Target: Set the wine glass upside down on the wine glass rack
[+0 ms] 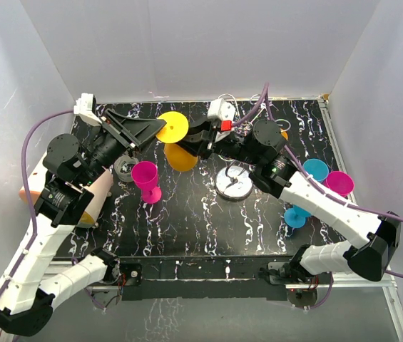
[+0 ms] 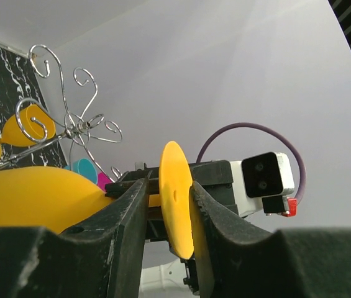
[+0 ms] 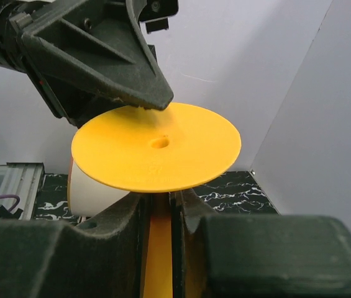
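We see the wine glass (image 1: 174, 128), a yellow one, held in the air over the middle of the bench's (image 1: 201, 228) far edge. In the top view its round foot shows above its bowl. The right fingers (image 3: 113, 242) are closed on the stem, one on each side of it, just below the foot. The left fingers (image 2: 125, 217) stand on either side of the foot at its rim. A gap shows between one of them and the disc, so they are parted and not clamping it.

The wine glass rack (image 1: 235, 184) stands on the bench about midway between the far and near edges, just to the right of the held glass, and the glass is apart from it. The right arm covers most of the rack from above. In the left wrist view we see its curled wires, with a second yellow glass (image 2: 29, 127) at one loop. We cannot tell whether that one hangs on it.

A pink glass (image 1: 145, 174) stands toward the left edge, just nearer than the held glass. A blue glass (image 1: 315, 169) and a second pink glass (image 1: 339, 183) sit side by side by the right edge.
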